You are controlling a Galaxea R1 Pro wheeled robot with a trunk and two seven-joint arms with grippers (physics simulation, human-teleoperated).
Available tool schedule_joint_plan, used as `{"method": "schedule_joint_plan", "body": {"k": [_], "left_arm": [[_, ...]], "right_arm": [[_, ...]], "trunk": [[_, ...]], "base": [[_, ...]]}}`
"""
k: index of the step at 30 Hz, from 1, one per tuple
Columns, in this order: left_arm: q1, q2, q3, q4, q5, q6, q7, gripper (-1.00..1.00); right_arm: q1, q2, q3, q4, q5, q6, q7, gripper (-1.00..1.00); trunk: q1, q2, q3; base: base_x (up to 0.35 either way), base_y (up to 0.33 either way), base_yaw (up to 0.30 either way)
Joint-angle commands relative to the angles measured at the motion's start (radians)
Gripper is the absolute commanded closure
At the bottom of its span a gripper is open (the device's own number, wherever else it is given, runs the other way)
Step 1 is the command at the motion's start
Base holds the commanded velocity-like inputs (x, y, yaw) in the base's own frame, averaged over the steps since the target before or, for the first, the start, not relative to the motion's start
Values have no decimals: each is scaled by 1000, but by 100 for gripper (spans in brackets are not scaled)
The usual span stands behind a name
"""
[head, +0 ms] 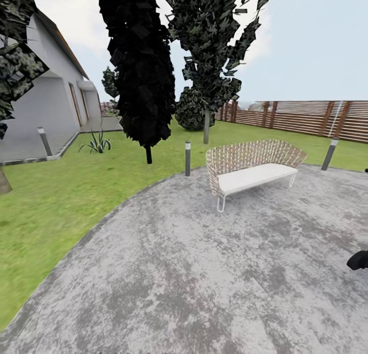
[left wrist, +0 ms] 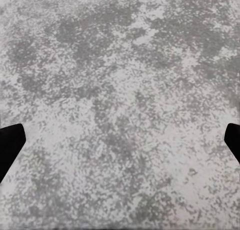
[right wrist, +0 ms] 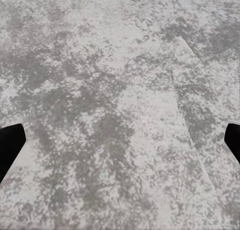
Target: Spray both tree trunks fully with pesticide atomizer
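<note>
- L pincer (left wrist: 120,140): fingers spread wide, the two black tips at opposite edges of the L wrist view, nothing between them; mottled grey paving (left wrist: 120,65) beneath.
- R pincer (right wrist: 120,140): same config, fingers spread wide apart, nothing held; grey paving under it, w/ a faint straight seam running across.
- Head view: small black part of an object at the right edge, above the paving.
- Garden: grey paved patch (head: 204,272) in the foreground, curved edge meeting the green lawn (head: 56,195).
- Trees: one w/ dense dark foliage (head: 138,62) and a short dark trunk (head: 148,154) on the lawn just beyond the paving; a second w/ jagged grey-green foliage (head: 212,42) and a pale trunk (head: 206,126) further back, to its right.
- Woven-back seat w/ white cushion (head: 253,167) stood on the paving, near its far edge.
- Short grey lamp posts (head: 187,158) along the paving border.
- White house (head: 46,103) at left; brown slat fence (head: 306,118) at right rear; round bush (head: 191,108) beside the pale trunk.
- Atomizer: location could not be determined.
</note>
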Motion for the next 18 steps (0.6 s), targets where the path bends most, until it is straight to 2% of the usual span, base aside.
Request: {"method": "schedule_joint_plan", "body": {"k": [1,18], "left_arm": [[-1,0,1,1,0,-3,0,-100],[-1,1,3,2,2,-3,2,-100]], "right_arm": [[0,0,0,1,1,-3,-1,-100],[0,1,2,3,2,-3,-1,-100]], "trunk": [[4,-8,-4],[69,-127,-57]], "base": [[0,0,279],[0,0,279]]}}
